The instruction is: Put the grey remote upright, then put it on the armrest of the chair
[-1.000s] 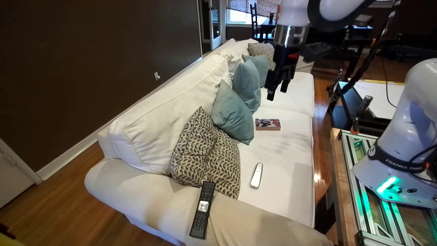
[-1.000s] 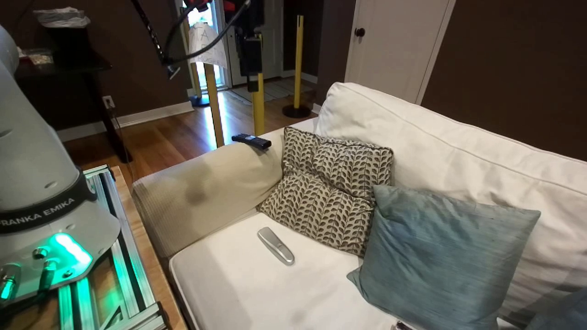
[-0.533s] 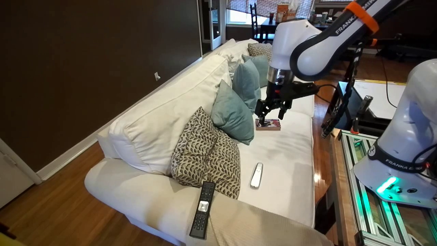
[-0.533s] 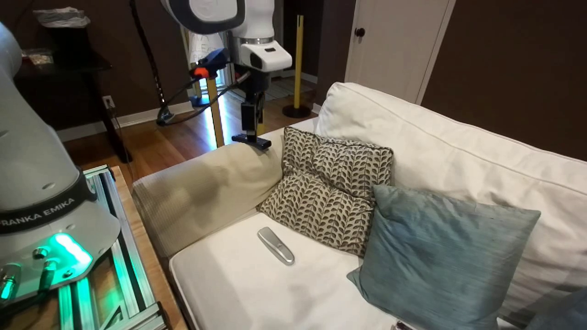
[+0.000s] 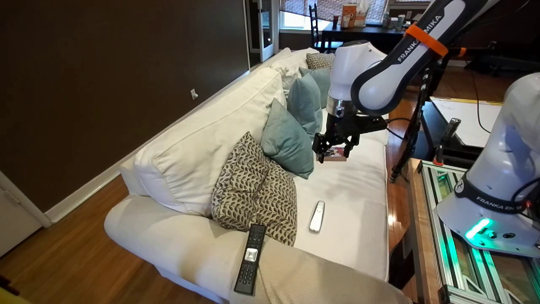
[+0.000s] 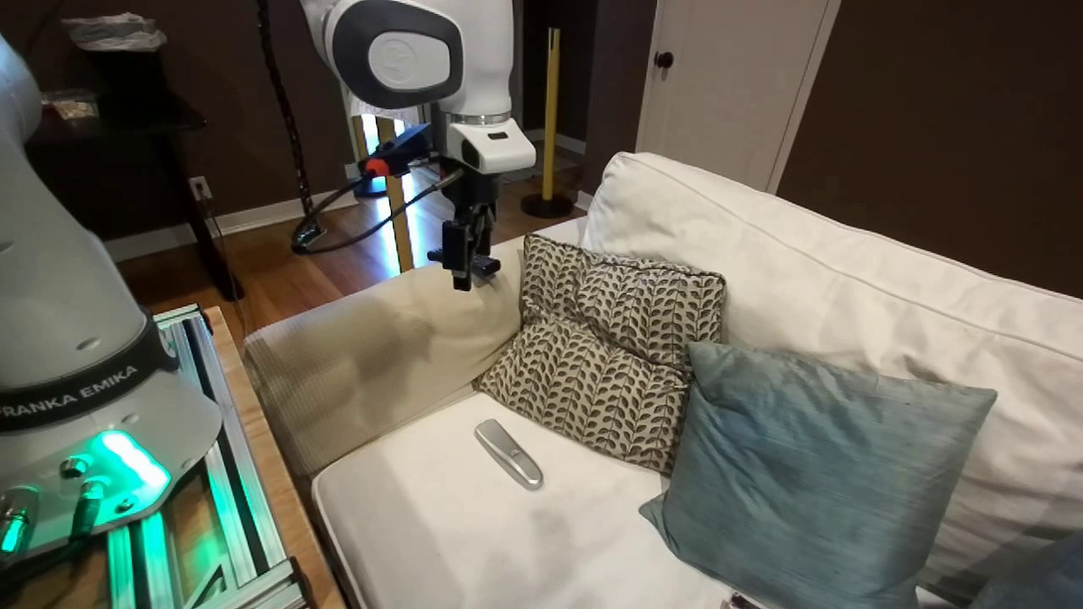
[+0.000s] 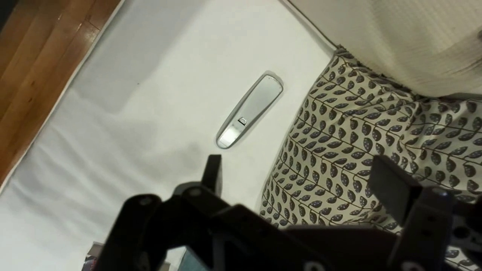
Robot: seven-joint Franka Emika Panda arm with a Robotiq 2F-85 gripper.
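Released end effector (image 5: 334,157) above the sofa (image 5: 211,131); grey remote (image 5: 317,217) lying flat near the patterned pillow (image 5: 255,190)

In an exterior view, the grey remote lies flat on the white surface (image 5: 354,190), to the right of the patterned pillow and apart from it. The armrest (image 5: 177,236) runs below the patterned pillow and carries the black remote (image 5: 250,259); whether the upper end of the latter touches the patterned pillow cannot be told. The end effector hangs to the upper right of the patterned pillow, pointing down with its jaws apart, and is seen in front of a paperback (image 5: 336,155).

In an exterior view, a teal cushion (image 6: 829,482) overlaps the right edge of the patterned pillow. The grey remote rests below the patterned pillow, its length slanting down toward the right. The armrest extends to the left of the patterned pillow, and the end effector, left of the patterned pillow as well, partly hides the black remote.

In the wrist view, the patterned pillow occupies the right side. The grey remote lies to its left, with a strip of the surface between them; floorboards (image 7: 49,49) show farther left. The fingers (image 7: 212,171) stand wide apart, one left of the patterned pillow and one in front of it.
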